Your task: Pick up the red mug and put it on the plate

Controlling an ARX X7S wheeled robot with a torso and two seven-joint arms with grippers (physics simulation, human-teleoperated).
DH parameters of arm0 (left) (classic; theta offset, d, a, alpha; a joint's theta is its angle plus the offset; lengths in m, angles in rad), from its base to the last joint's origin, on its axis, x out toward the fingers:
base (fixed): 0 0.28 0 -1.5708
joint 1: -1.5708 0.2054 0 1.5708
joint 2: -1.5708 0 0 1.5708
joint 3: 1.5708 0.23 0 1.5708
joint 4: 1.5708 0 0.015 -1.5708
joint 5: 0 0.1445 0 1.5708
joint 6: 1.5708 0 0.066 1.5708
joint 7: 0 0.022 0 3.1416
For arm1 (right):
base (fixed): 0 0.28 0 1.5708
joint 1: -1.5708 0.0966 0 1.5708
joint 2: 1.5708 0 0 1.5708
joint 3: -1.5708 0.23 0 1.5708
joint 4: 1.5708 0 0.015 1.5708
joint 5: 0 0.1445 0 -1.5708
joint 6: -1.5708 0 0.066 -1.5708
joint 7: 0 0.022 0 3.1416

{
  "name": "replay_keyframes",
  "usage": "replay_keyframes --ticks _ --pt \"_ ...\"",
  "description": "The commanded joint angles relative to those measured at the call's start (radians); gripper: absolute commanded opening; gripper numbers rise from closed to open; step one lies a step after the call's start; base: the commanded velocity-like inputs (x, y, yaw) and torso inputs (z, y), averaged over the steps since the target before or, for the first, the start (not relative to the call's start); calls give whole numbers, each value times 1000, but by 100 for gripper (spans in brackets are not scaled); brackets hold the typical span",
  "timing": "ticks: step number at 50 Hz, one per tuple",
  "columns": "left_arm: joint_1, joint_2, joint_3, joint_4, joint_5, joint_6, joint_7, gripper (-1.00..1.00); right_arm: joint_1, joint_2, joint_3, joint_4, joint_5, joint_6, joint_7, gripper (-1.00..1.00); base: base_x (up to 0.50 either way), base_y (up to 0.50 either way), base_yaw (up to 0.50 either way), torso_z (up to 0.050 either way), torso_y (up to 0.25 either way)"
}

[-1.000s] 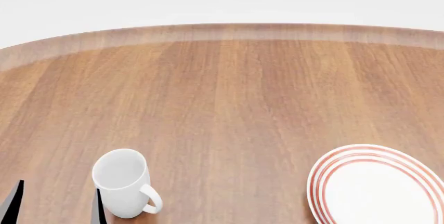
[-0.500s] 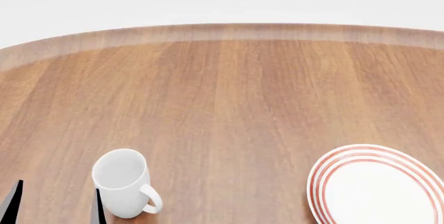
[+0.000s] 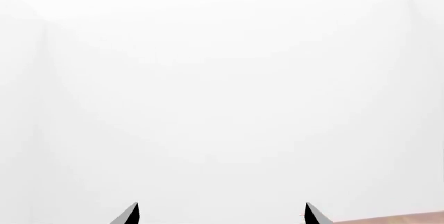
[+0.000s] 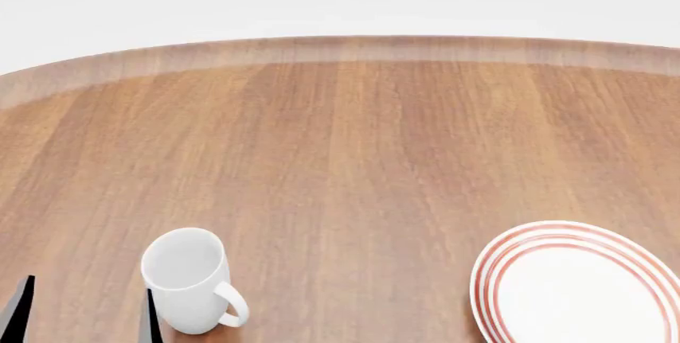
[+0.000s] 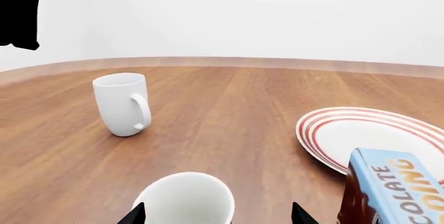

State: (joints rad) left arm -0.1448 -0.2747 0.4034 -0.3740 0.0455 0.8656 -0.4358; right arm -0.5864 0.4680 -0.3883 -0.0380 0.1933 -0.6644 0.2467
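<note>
the head view looks down on a round wooden table (image 4: 351,160). a plain white mug (image 4: 189,279) stands upright at about 7 o'clock of that view, handle toward the camera's right, and the plate (image 4: 579,283) with red rings lies flat at 5 o'clock, cut off by the frame edge and bare. the two are well apart.

the left gripper (image 4: 83,315) shows only as two dark fingertips at 7 o'clock, just beside the white mug, spread wide with nothing between them; its wrist view gives only blank white.

the right gripper (image 5: 218,214) also has its tips set apart. between them sits a white mug rim (image 5: 186,199); its outside is hidden, so whether this is the red mug cannot be told, nor whether the tips touch it. at 4 o'clock in the right wrist view stands a blue and brown box (image 5: 385,187) reading "colate" and "ding", overlapping the plate's near rim.
</note>
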Motion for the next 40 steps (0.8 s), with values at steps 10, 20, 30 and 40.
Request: replay_keyframes --ticks 10,20,30,40 --pt "-2 -3 4 -3 4 5 -10 100 -1 -8 -18 46 -4 -29 -7 100 0 0 0 0 0" --pt "-4 -4 7 -4 5 7 -13 100 9 -17 -27 92 5 -50 -16 100 0 0 0 0 0" --pt "-5 -6 10 -5 7 9 -17 100 34 -37 -41 165 14 -73 -34 100 0 0 0 0 0" --pt "-6 -8 13 -6 10 12 -21 100 32 -37 -45 168 13 -80 -33 100 0 0 0 0 0"
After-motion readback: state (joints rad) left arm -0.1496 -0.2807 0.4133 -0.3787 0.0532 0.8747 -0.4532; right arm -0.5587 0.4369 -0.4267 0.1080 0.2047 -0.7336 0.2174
